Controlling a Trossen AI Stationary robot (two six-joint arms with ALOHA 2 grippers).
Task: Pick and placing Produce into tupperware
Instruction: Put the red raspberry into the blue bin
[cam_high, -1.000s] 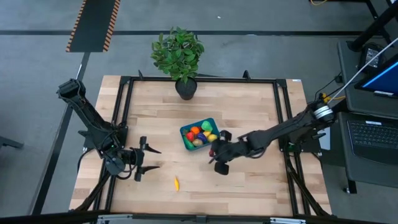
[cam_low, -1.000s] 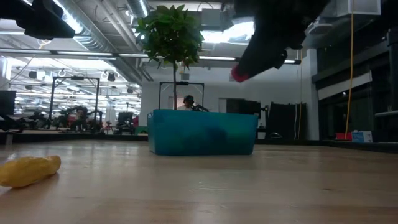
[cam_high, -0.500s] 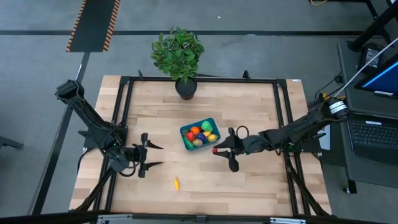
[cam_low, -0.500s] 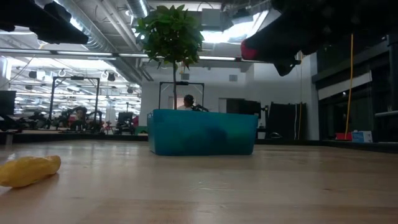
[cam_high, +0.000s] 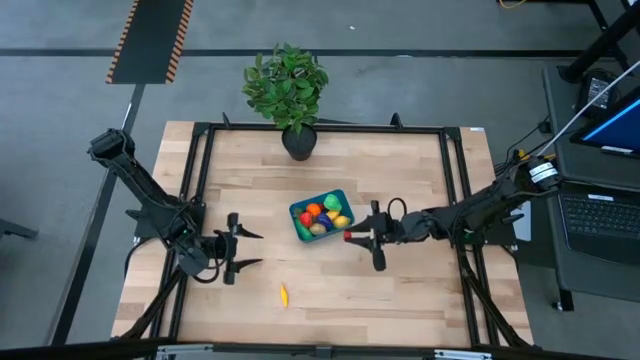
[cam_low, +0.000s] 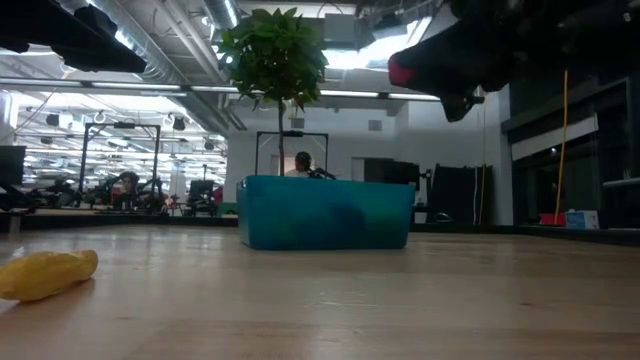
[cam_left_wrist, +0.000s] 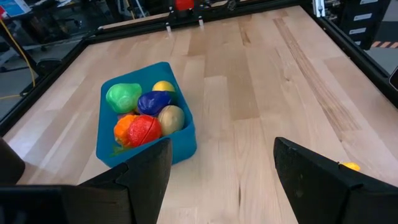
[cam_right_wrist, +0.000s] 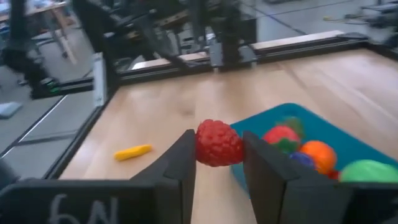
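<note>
The red berry (cam_right_wrist: 218, 143) sits pinched between the two fingers of my right tool (cam_high: 349, 238), lifted clear of the counter (cam_high: 400, 290). In the high view it hangs just off the tupperware (cam_high: 297, 231), beside the box's corner at about four o'clock, not yet over the rim. From the berry, the open box lies toward ten o'clock, so I judge the coming move to be a short carry that way before I let go. The box's long side runs slantwise across the counter, and it already holds several pieces of produce (cam_left_wrist: 144, 115), red, orange, green, purple and yellow, so the free room looks small.

My left tool (cam_high: 240, 251) waits with its fingers spread wide, well apart from the box at about eight o'clock from it. One yellow piece (cam_high: 283, 295) lies on the counter nearer that left tool than mine.
</note>
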